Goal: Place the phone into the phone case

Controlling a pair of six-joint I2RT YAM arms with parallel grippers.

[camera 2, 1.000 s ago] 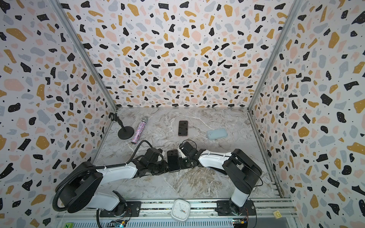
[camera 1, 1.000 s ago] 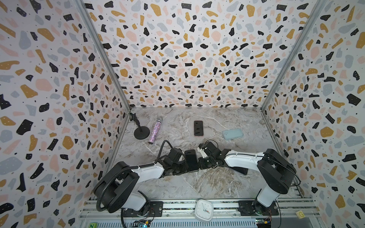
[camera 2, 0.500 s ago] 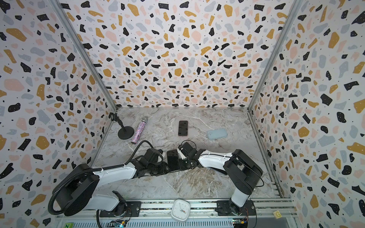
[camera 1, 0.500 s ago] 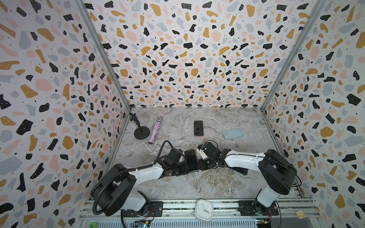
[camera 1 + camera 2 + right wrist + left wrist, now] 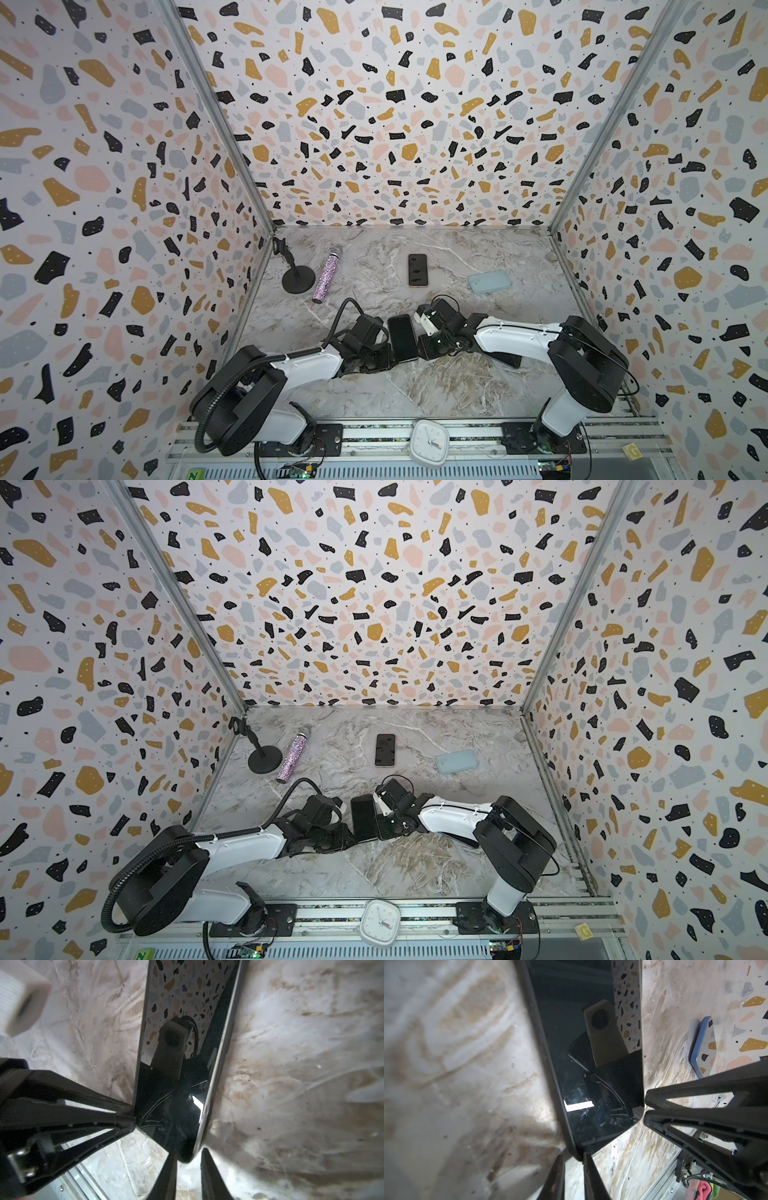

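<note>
Glass up, the phone (image 5: 402, 337) lies on the marble table (image 5: 436, 390) near the front, between the two arms. A matte black rim (image 5: 542, 1043) runs along one long side, and I take it for the case wall. In the right wrist view the opposite side shows a bright metal edge, so that side looks not yet seated.

The left gripper (image 5: 134, 1119) and the right gripper (image 5: 644, 1106) each have their jaws almost together, tips against the phone's long edges by its near corners. Whether they nip the edge or only press on it, I cannot tell.

Pressed from both sides like this, the phone could pivot or skid on the smooth top. It could also spring out of the rim if one arm pushes harder than the other.

Farther back, a second phone (image 5: 417, 270) sits inside a pinkish rim. A pale blue case (image 5: 489, 281) lies apart from it, toward the right wall. What that case holds I cannot tell.
</note>
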